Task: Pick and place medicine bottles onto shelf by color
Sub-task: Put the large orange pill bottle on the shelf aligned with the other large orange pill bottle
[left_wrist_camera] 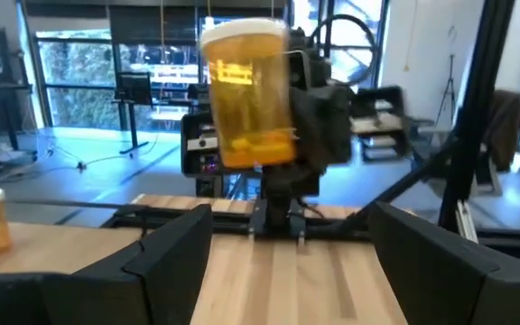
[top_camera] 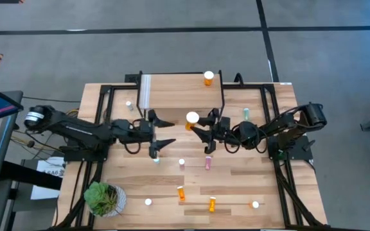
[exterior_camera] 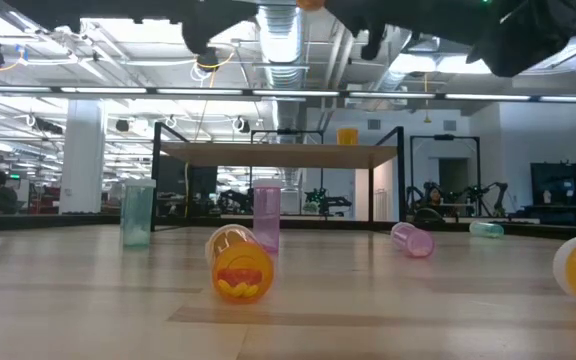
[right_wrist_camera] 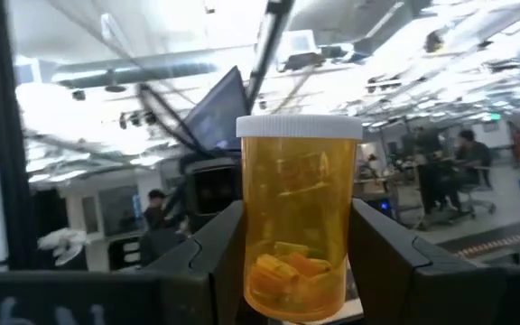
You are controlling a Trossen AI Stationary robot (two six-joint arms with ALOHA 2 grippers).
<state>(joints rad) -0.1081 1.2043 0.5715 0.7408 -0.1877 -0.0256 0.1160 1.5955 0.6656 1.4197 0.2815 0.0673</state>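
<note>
Gripping a wide orange bottle by its smooth plastic wall, the right gripper holds it upright above the table, just beside the shelf. It looks light, rigid and slippery; mid-body is the safest hold. The left gripper waits nearby, fingers spread and empty

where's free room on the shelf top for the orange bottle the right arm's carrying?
The right gripper holds a wide orange bottle upright in front of the shelf's front edge. One orange bottle stands near the shelf's back right; the plank between it and the white strip is bare. The open left gripper crowds the front left.
</note>
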